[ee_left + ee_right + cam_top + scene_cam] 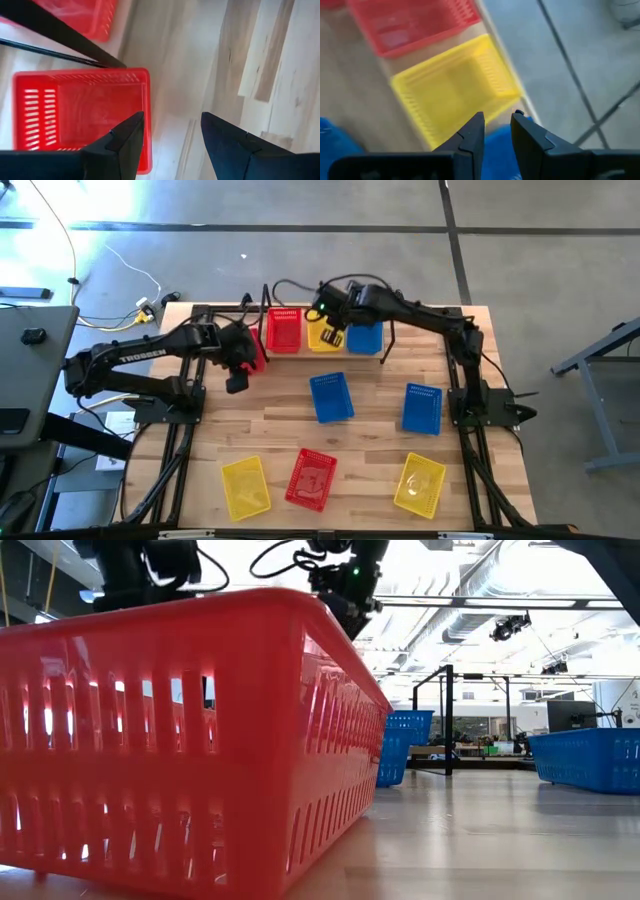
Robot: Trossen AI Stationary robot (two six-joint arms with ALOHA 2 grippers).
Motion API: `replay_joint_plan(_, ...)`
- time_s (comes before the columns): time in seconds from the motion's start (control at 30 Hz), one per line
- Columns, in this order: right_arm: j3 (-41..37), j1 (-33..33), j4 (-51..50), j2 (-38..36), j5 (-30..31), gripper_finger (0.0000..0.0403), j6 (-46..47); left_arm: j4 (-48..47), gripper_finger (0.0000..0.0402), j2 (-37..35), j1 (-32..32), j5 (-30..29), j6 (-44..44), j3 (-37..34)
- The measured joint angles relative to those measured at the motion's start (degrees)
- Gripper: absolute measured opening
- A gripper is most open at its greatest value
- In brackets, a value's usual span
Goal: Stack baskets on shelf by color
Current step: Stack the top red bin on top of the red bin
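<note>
High view has our right gripper [334, 333] released above the yellow basket [325, 332] on the shelf [392, 330]; our left gripper [240, 372], fingers parted and empty, hangs just beside a red basket [80, 117] under it. We judge the mesh light and springy: pinch one rim wall, not the floor

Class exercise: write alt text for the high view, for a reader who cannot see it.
Seen from above, two dark arms reach toward a shelf holding a red basket, a yellow basket and a blue basket side by side. Six more baskets lie loose on the wooden table.
</note>
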Motion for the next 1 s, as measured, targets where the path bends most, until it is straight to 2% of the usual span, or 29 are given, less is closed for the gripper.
replay_joint_plan(0.23, 9.53, -5.13, -4.10, 0.00, 1.68, 0.0083, -3.95, 4.77, 0.0186, 0.02, -2.38, -1.02, 2.51, -4.26)
replay_joint_plan(0.4, 15.77, -8.33, -6.14, -0.02, 1.36, 0.0083, -6.17, 5.63, 0.0186, 0.03, -3.24, -8.38, -0.11, -5.76)
replay_joint_plan(0.73, 14.08, -11.80, -5.06, -2.82, 0.06, 0.0083, -7.28, 5.80, 0.0186, 3.73, -4.11, -8.85, -0.25, -5.77)
replay_joint_plan(1.0, 14.05, -12.14, -5.04, -2.86, -1.63, 0.0083, -7.41, 6.02, 0.0186, 10.81, -5.26, -12.98, -1.99, -5.75)
